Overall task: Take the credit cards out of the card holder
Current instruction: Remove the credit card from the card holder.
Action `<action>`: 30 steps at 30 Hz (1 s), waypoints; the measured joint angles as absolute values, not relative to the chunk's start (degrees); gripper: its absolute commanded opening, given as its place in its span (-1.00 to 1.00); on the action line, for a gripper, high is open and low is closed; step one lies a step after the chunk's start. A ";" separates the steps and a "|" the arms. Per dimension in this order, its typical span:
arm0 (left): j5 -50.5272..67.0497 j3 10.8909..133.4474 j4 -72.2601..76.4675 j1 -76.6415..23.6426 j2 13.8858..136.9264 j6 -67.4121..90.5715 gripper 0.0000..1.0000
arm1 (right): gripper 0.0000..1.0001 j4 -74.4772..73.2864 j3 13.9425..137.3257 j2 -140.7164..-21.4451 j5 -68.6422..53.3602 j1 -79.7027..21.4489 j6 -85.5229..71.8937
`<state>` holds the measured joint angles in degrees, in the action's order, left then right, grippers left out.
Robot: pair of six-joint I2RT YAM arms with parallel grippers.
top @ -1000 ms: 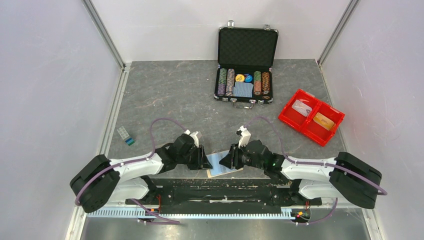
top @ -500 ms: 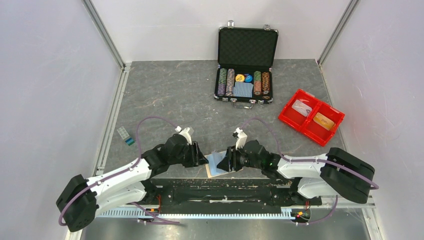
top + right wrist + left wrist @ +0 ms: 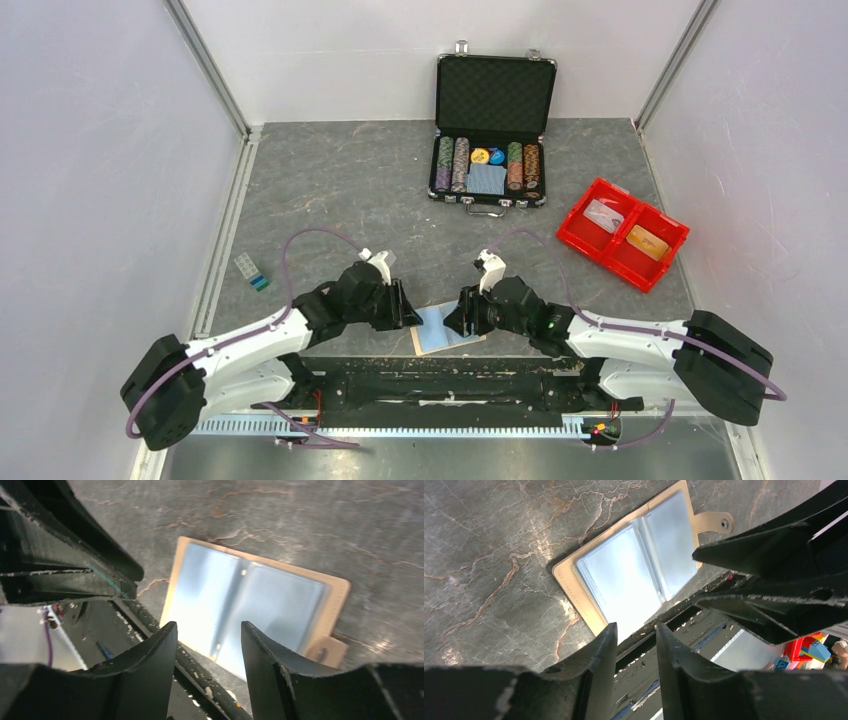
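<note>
The tan card holder (image 3: 445, 330) lies open and flat at the table's near edge, with its pale blue sleeves facing up. It also shows in the left wrist view (image 3: 634, 575) and the right wrist view (image 3: 250, 605). I see no card in the sleeves. My left gripper (image 3: 411, 314) (image 3: 636, 627) is open and empty just left of it. My right gripper (image 3: 457, 318) (image 3: 209, 627) is open and empty over the holder's right half. A pale credit card with a blue-teal end (image 3: 252, 271) lies at the table's left side. An orange-yellow card (image 3: 648, 242) lies in the red tray (image 3: 576, 222).
An open black chip case (image 3: 494, 100) with poker chips and a blue deck stands at the back. The red tray at the right also holds a pale item (image 3: 603, 213). The dark base rail (image 3: 450, 365) runs just beyond the holder's near edge.
Both grippers shifted slightly at the holder: the right one dipped toward it, then drew back to the right, and the left arm's elbow swung. The holder stays open in place.
</note>
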<state>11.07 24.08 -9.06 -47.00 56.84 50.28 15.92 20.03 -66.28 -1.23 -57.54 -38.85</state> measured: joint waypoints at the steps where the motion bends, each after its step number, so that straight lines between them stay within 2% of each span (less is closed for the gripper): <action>1: 11.31 24.08 -8.64 -47.00 57.69 50.28 -0.28 | 0.02 14.96 20.03 -65.98 -0.30 -57.28 -38.76; 9: 13.23 24.05 -4.23 -47.00 64.45 50.26 -0.42 | 0.02 10.96 20.01 -65.47 4.25 -55.59 -38.76; 16: 14.13 22.33 0.97 -47.00 67.96 50.26 -0.43 | 0.06 9.91 19.86 -66.39 5.72 -55.24 -38.74; 30: 15.70 20.84 6.59 -47.00 73.10 50.28 -0.44 | 0.03 9.82 19.66 -68.31 6.09 -54.96 -38.92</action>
<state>15.70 20.84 6.59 -47.00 73.10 50.28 9.82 19.66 -68.31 6.09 -54.96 -38.92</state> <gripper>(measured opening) 0.283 0.527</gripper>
